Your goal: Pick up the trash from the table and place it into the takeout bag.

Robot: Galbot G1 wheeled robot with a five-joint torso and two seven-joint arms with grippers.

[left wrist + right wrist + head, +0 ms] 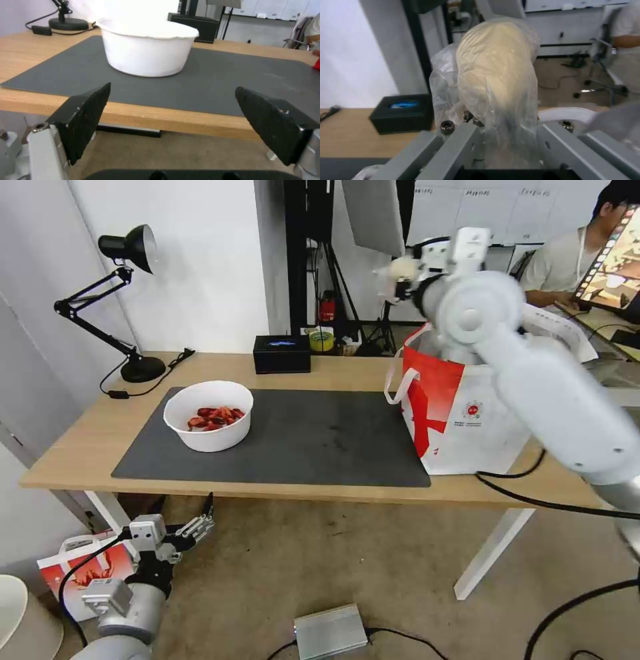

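- Above the takeout bag: right gripper (400, 273) raised over the open mouth of the large white-and-red insulated tote (460, 413), fingers pinched on a crinkled clear plastic wad (496, 82) wrapped round something pale and cream-coloured. Wad hangs in the air, clear of the bag's rim.
- Tote stands upright on the right end of the wide light-wood desk (80, 440), partly on the large dark grey mat (313, 440); white strap handle loops off its near corner, small round logo on the white face.
- White round bowl (209, 415), smooth-walled with a wavy rim, sits on the left part of the mat; red crayfish shells (215, 418) heaped inside.
- Left gripper (197, 527) held low in front of the desk's near edge, a little above table height; fingers spread wide, holding nothing. In the left wrist view its flat black rubbery pads (87, 120) frame the bowl across the desk edge, well apart from it.
- Black rectangular tissue box (282, 354) at the desk's back edge, black jointed desk lamp (127, 280) at the back left corner.
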